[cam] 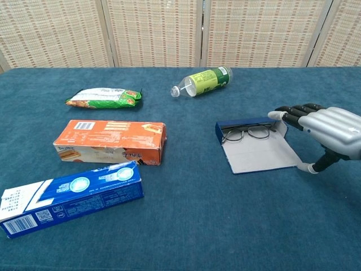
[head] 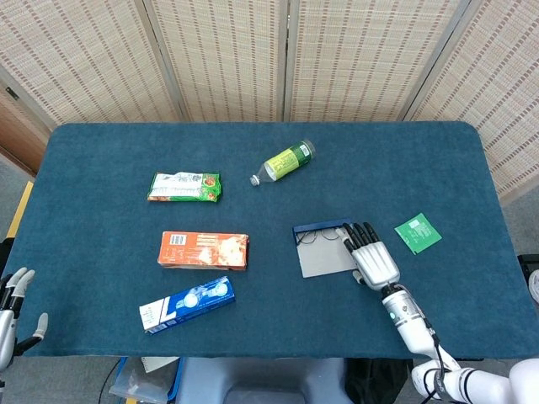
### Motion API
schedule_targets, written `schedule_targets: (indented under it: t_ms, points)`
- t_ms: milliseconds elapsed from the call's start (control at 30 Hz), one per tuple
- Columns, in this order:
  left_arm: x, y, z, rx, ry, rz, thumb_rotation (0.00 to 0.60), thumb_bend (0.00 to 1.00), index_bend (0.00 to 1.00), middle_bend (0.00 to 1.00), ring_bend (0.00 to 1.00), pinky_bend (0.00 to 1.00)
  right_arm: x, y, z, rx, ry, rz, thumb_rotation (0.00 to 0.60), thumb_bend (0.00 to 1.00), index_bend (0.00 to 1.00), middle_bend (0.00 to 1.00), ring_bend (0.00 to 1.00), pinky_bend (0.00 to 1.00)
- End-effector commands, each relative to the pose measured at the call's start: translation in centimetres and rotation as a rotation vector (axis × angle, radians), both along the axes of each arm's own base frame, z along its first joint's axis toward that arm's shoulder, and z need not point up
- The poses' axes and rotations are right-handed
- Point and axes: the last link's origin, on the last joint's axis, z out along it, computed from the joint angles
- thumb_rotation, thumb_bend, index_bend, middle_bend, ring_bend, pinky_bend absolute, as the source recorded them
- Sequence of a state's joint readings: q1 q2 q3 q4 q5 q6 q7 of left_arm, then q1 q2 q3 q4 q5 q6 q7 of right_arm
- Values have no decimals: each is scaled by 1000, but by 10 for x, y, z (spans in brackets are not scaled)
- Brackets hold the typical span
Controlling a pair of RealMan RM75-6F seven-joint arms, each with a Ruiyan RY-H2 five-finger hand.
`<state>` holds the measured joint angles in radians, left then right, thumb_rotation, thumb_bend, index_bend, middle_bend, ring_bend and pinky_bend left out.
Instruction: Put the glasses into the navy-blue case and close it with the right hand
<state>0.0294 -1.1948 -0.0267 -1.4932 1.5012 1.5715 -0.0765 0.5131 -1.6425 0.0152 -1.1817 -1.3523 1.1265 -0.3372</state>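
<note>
Now right hand [cam: 326, 127] palm-down, fingers extended beside open case [cam: 256, 146].

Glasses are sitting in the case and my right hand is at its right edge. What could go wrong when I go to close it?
1. The flap lies flat on the cloth, so the right hand may push the whole case sideways rather than lift it.
2. The glasses rest partly over the hinge line; closing might pinch the frame or trap an arm.
3. A slide left would head toward the orange box.

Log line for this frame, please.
glasses in navy-blue case | lid open | right hand beside case's right edge, holding nothing | left hand idle at table edge
</note>
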Motion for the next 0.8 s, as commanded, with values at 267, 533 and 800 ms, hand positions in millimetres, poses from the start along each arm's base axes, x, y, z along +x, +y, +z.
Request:
schedule_targets:
  t_ms: [267,533,800]
  points:
    - [-1,0,0,-1,1,3,600,424,66,0,0,0,-6,-4,-5,2,7,-14,600,210,2,32,0,29]
    - [-1,0,-2,-4,3,6,600,424,66,0,0,0,-7,-7,-8,7,15,-21,600,210,2,32,0,27]
    - [-2,-1,-2,-4,3,10,600,424,66,0,0,0,-4,-12,-12,7,19,-9,600,210,2,32,0,23]
